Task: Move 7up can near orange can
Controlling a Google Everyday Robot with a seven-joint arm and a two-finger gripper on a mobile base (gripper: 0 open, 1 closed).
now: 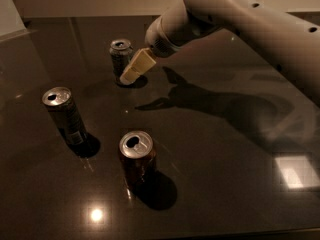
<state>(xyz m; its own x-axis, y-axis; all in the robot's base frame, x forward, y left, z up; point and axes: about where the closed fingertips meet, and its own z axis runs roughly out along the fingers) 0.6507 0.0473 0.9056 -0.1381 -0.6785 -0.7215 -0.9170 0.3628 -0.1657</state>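
A dark, glossy table (225, 184) fills the frame, with three drink cans standing upright on it and a pale robot arm (240, 19) reaching in from the upper right. The 7up can (120, 56), short with a pale grey-green body and a silver top, stands in the upper left-centre of the frame. The gripper (131, 74), cream-coloured and angled down to the left, sits at the right side of this can, overlapping its lower edge in the view. Whether it touches the can cannot be told, but it is spread wide. The orange can (136, 156), with a dark brownish-orange body, stands in the lower centre of the frame, well apart from the 7up can. Its silver top shows a dark drinking opening, but nothing inside can be seen. A taller slim dark can (64, 115) stands at the left, between the other two in height within the frame, tilted slightly in the view. Its contents also cannot be seen. The arm's shadow (200, 101) lies across the table's middle. A small round glint (96, 214) shines at the lower left, and a pale square reflection (297, 171) sits at the lower right.
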